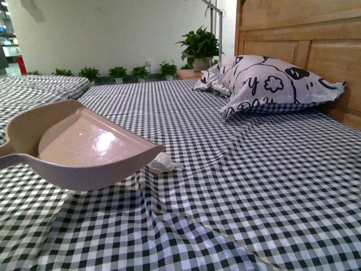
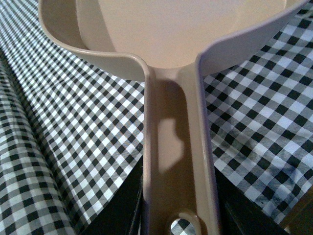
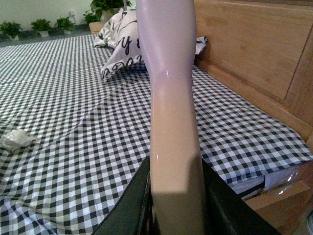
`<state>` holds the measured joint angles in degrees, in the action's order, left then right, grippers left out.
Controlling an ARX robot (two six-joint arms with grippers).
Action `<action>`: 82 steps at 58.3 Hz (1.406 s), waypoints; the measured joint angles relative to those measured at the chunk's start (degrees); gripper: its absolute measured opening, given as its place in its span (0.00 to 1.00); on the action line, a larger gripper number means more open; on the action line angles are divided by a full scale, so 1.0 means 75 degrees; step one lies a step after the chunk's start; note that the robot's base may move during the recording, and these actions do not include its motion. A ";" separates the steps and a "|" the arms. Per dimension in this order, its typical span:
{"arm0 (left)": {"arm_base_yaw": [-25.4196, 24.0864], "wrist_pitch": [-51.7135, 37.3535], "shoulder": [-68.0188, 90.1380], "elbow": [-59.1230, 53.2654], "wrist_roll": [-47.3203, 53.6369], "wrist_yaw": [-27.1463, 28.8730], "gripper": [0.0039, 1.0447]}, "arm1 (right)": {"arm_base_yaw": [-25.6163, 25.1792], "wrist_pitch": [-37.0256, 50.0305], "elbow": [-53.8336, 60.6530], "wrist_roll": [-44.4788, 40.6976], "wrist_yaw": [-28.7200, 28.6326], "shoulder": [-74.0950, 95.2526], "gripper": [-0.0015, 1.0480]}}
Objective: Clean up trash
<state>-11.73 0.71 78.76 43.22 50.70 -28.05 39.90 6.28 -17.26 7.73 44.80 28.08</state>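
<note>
Small crumpled whitish trash wad (image 1: 163, 164)

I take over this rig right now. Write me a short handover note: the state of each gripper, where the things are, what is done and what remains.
Left gripper: shut on the handle of the dustpan; the pan is empty and low over the checked sheet.
Right gripper: shut on a pale handle; its working end is out of view.
Trash: the paper wad lies on the sheet just past the pan's lip, not in the pan.
Done: both tools gripped, pan beside the wad.
Left: get the wad into the pan, probably by sweeping, then dispose of it.
</note>
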 joint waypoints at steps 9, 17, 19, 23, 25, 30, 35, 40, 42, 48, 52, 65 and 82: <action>0.0044 0.0294 0.0425 0.0262 0.0344 -0.0009 0.26 | 0.0000 0.0000 0.0000 0.0000 0.0003 0.0000 0.20; 0.0009 0.0516 0.0778 0.0437 0.0548 -0.0082 0.26 | 0.0000 0.0000 0.0000 0.0000 0.0000 0.0000 0.20; -0.0003 0.0554 0.0860 0.0452 0.0597 -0.0090 0.26 | 0.0000 0.0000 0.0000 0.0000 0.0000 0.0000 0.20; -0.0023 0.0723 0.0991 0.0487 0.0723 -0.0119 0.26 | 0.0000 0.0000 0.0000 0.0000 0.0000 0.0000 0.20; -0.0032 0.0755 0.1067 0.0490 0.0813 -0.0125 0.26 | 0.0000 0.0000 0.0000 0.0000 0.0003 0.0000 0.20; -0.0052 0.0749 0.1218 0.0516 0.0871 -0.0128 0.26 | 0.0000 0.0000 0.0000 0.0000 0.0003 0.0000 0.20; -0.0070 0.0644 0.1349 0.0536 0.0924 -0.0111 0.26 | 0.0000 0.0000 0.0000 0.0000 0.0000 0.0000 0.20; -0.0102 0.0583 0.1486 0.0583 0.0959 -0.0114 0.26 | 0.0000 0.0000 0.0000 0.0000 0.0000 0.0000 0.20; -0.0117 0.0595 0.1524 0.0603 0.0997 -0.0114 0.26 | 0.0000 0.0000 0.0000 0.0000 0.0003 0.0000 0.20; -0.0175 0.0775 0.1585 0.0694 0.1134 -0.0119 0.26 | 0.0000 0.0000 0.0000 0.0000 0.0003 0.0000 0.20; -0.0210 0.0883 0.1623 0.0766 0.1215 -0.0117 0.26 | 0.0000 0.0000 0.0000 0.0000 0.0003 0.0000 0.20; -0.0277 0.1323 0.1693 0.0962 0.1512 -0.0055 0.26 | 0.0000 0.0000 0.0000 0.0000 0.0000 0.0000 0.20; -0.0289 0.1358 0.1705 0.0965 0.1612 -0.0050 0.26 | 0.0000 0.0000 0.0000 0.0000 0.0000 0.0000 0.20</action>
<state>-13.89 10.90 91.55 50.46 62.78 -28.42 39.90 6.28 -17.26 7.73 44.80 28.08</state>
